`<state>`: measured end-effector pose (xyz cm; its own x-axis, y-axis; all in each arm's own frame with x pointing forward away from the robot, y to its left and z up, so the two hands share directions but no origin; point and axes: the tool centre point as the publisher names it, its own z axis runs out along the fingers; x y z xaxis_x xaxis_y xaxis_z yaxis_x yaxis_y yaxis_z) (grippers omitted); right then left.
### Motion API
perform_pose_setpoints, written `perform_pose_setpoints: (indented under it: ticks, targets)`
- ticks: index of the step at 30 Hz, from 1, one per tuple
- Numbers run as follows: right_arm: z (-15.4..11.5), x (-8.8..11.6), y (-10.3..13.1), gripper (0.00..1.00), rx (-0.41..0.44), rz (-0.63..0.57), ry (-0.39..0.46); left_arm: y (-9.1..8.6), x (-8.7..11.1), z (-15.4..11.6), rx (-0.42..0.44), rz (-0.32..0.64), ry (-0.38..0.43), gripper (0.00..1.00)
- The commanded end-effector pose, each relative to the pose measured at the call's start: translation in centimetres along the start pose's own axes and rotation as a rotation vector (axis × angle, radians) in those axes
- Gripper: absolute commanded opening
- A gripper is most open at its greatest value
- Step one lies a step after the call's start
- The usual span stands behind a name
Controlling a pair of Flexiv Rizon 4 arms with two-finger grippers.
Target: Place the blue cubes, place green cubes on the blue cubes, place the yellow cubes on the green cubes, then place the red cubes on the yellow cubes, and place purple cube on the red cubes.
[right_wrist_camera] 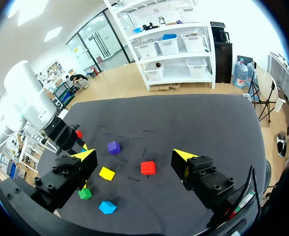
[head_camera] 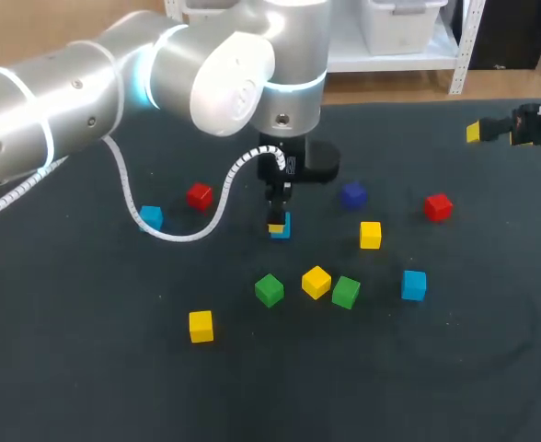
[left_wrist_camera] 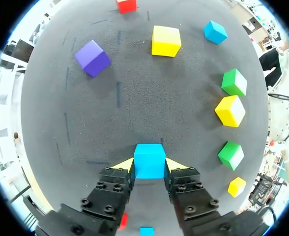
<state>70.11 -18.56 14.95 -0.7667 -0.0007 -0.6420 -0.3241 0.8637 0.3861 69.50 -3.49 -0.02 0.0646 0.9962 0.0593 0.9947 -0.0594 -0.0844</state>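
left end effector (left_wrist_camera: 149, 166): clamped on blue cube (left_wrist_camera: 149, 158) from both sides | cube mid-tabletop (head_camera: 86, 368), square between the fingertips | right end effector (right_wrist_camera: 134, 155): spread wide, empty, well apart | left arm nearer

Overhead and wrist views, shared table (head_camera: 86, 387)

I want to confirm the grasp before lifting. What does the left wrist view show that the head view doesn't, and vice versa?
Only the left wrist view shows both yellow tips of the left tool touching opposite sides of the blue cube. Of the two, only the head view shows the right tool, far out to the right, away from the cubes. Both show that blue cube and the purple cube.
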Motion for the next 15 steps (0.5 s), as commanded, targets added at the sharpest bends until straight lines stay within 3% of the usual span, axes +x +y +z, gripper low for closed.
perform_pose_setpoints:
  ticks: [1, 7, 8, 10, 11, 12, 15]
  targets:
    - [0.01, 0.02, 0.05, 1.00, 0.003, 0.000, -0.001, 0.19, -0.03, 0.02, 0.005, 0.001, 0.002, 0.00]
    - [0.01, 0.02, 0.05, 1.00, 0.003, 0.000, -0.001, 0.19, -0.08, 0.05, 0.005, -0.001, -0.001, 0.00]
    - [0.01, 0.02, 0.05, 1.00, 0.003, 0.000, -0.001, 0.19, -0.08, 0.05, 0.007, 0.000, 0.000, 0.05]
    - [0.01, 0.02, 0.05, 1.00, 0.003, 0.000, -0.001, 0.18, -0.09, 0.05, 0.013, 0.001, 0.000, 0.43]
    - [0.01, 0.02, 0.05, 1.00, 0.003, 0.000, -0.001, 0.18, -0.08, 0.05, 0.016, 0.001, 0.002, 0.79]
    - [0.01, 0.02, 0.05, 1.00, 0.003, 0.000, -0.001, 0.18, -0.08, 0.05, 0.019, 0.001, 0.002, 1.00]
    - [0.01, 0.02, 0.05, 1.00, 0.003, 0.000, -0.001, 0.18, 0.00, 0.06, 0.024, 0.001, 0.003, 1.00]
